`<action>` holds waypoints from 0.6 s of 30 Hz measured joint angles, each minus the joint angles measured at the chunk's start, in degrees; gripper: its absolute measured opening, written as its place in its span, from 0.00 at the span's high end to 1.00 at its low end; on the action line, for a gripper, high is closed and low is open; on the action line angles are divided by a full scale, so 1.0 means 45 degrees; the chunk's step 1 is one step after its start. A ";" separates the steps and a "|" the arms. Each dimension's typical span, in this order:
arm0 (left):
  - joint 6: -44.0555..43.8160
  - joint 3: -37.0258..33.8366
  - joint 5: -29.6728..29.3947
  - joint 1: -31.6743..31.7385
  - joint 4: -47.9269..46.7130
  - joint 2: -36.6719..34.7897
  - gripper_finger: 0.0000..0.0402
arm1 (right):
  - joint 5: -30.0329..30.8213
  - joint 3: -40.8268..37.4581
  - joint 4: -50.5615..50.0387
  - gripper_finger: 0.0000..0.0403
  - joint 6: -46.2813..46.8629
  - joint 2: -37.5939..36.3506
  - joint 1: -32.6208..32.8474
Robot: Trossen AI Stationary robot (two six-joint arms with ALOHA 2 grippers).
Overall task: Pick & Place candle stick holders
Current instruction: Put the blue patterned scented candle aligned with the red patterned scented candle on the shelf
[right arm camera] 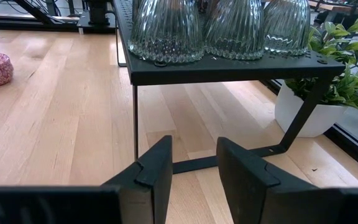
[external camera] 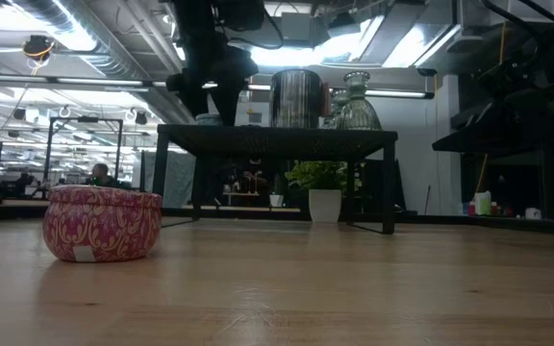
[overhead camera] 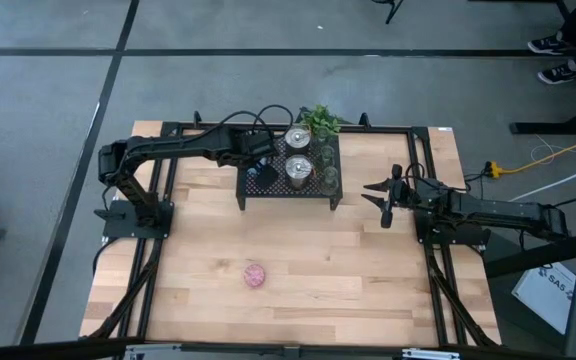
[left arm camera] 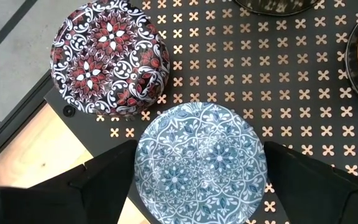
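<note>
Spanning the black mesh rack (overhead camera: 286, 190), left to right: left gripper (left arm camera: 197, 186), fingers spread wide to either side of the blue holder (left arm camera: 199, 163), not clamped on it; purple-red holder (left arm camera: 109, 59) just beside it; two silver holders (overhead camera: 299, 153); three glass cups (right arm camera: 166, 28). Pink holder (overhead camera: 255, 275) alone on the counter (overhead camera: 348, 270). Right gripper (right arm camera: 192, 171) partly open, empty, near the rack's right end
</note>
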 joint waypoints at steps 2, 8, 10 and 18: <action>-0.0003 0.0000 0.0000 -0.0001 0.0001 -0.0005 0.15 | 0.0000 -0.0003 0.0000 0.68 0.0000 0.0000 -0.0002; -0.0002 0.0000 -0.0846 -0.0255 0.0160 -0.0005 0.15 | 0.0000 -0.0003 0.0000 0.68 0.0000 0.0000 -0.0005; 0.0159 0.0000 -0.1166 -0.0446 0.0191 -0.0010 0.15 | 0.0000 0.0002 -0.0003 0.68 0.0000 0.0000 -0.0002; 0.0427 0.0010 -0.1819 -0.1489 0.0188 -0.0211 0.15 | 0.0000 -0.0001 0.0000 0.68 0.0000 0.0000 -0.0001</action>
